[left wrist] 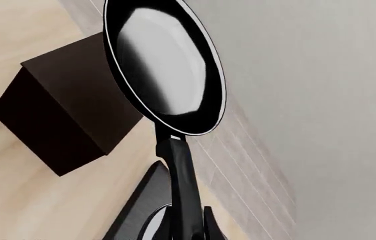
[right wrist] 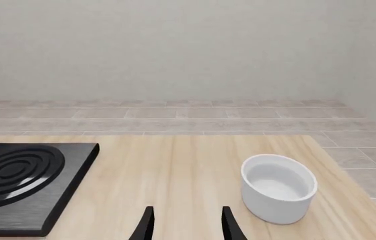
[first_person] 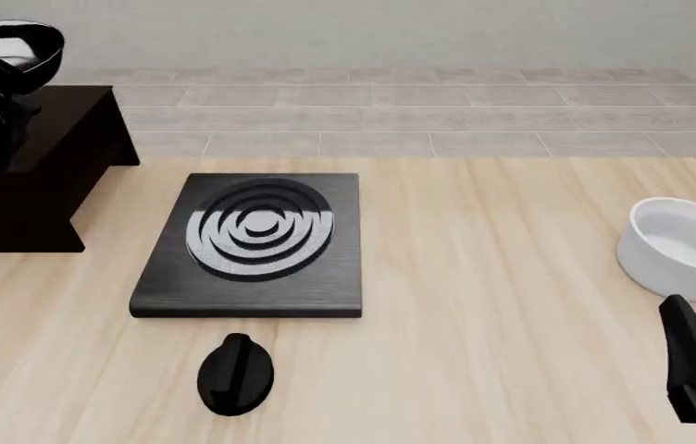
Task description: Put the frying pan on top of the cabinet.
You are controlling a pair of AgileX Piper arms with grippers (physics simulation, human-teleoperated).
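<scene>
The table (first_person: 509, 351) is pale wood with lengthwise grain; beyond it lie grey floor tiles (first_person: 447, 111) and a plain off-white wall (right wrist: 174, 45). No writing or labels show anywhere. The left tool (left wrist: 186, 225) grips the handle of the frying pan (left wrist: 164, 62), held in the air above the cabinet (first_person: 40, 166) at the table's far left. The right tool (right wrist: 184, 225) stands narrowly parted, empty, near the white bowl (right wrist: 279, 192).
</scene>
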